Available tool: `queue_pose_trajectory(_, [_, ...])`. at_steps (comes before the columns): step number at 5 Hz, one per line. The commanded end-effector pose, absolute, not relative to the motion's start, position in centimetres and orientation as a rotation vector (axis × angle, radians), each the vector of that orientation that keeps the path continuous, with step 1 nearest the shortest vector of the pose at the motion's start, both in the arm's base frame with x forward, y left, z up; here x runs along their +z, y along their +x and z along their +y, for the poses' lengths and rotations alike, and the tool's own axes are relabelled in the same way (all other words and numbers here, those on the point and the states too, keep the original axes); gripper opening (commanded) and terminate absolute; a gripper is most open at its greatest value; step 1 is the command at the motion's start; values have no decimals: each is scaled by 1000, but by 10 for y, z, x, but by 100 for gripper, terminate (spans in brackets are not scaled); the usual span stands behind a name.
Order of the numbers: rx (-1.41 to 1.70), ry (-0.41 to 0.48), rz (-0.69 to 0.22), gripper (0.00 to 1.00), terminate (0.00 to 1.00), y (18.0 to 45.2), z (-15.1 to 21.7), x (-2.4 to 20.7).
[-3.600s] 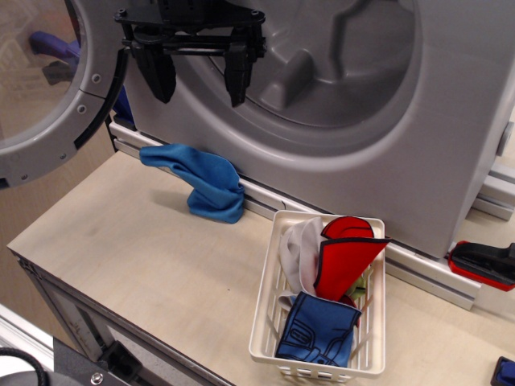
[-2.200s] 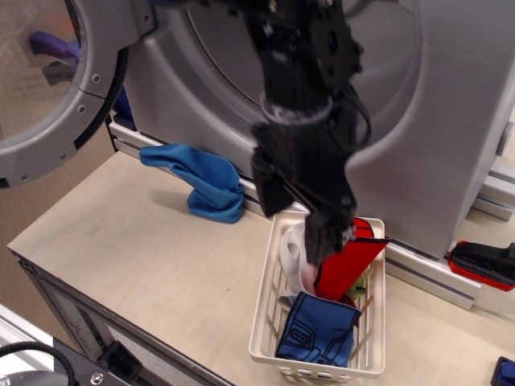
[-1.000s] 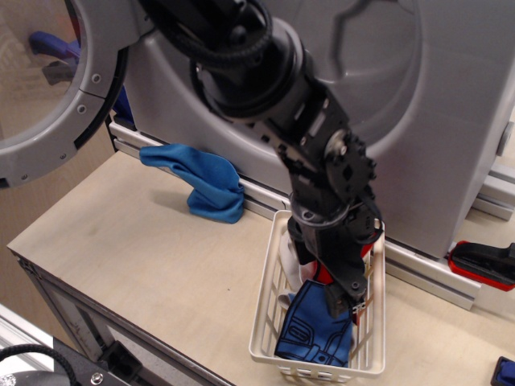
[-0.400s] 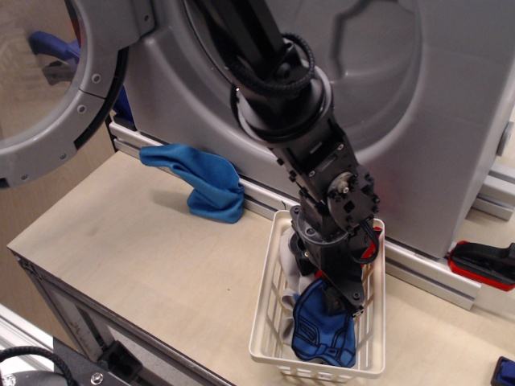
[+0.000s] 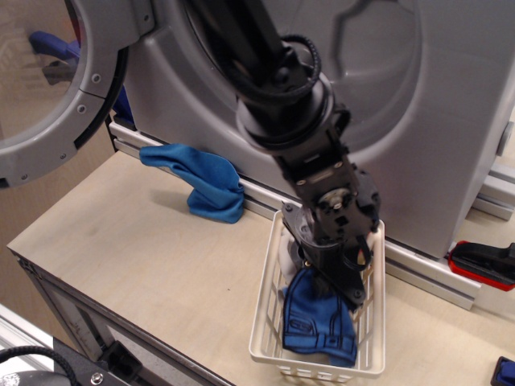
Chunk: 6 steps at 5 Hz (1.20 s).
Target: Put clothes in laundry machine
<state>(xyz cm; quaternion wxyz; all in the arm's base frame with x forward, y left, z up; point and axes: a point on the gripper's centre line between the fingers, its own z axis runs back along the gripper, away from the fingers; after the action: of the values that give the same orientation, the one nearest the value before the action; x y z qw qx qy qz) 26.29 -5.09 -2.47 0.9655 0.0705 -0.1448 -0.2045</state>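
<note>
My gripper reaches down into the small white slatted basket and is shut on the blue garment with dark stitching, which is drawn up at its top edge towards the fingers. A bit of the white-grey garment shows at the gripper's left. The red garment is hidden behind the arm. The grey laundry machine stands right behind the basket, its drum mouth open and its round glass door swung out to the left.
A plain bright-blue cloth lies against the machine's base on the left. A red and black object sits at the right edge. The table's front edge runs diagonally at lower left.
The arm came down from the drum mouth into the basket. The blue garment, flat before, is now bunched and pulled up at the fingers, and the red garment is covered.
</note>
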Motion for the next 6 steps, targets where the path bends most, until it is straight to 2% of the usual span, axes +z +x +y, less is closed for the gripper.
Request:
queue_pose_trajectory(1, [-288,121,-472,0,0,273,-35,48])
queue_pose_trajectory(2, [-243,127,-577,0,0,271,-31,86])
queue_pose_trajectory(3, [-204,121,-633,0,0,276,-19,115])
queue_pose_trajectory(4, [-160,115,-698,0,0,294,0,135])
queue_pose_trajectory(5, [-112,88,-744,0,0,322,27,149])
queue_pose_trajectory(6, [-65,82,-742,0,0,340,54,146])
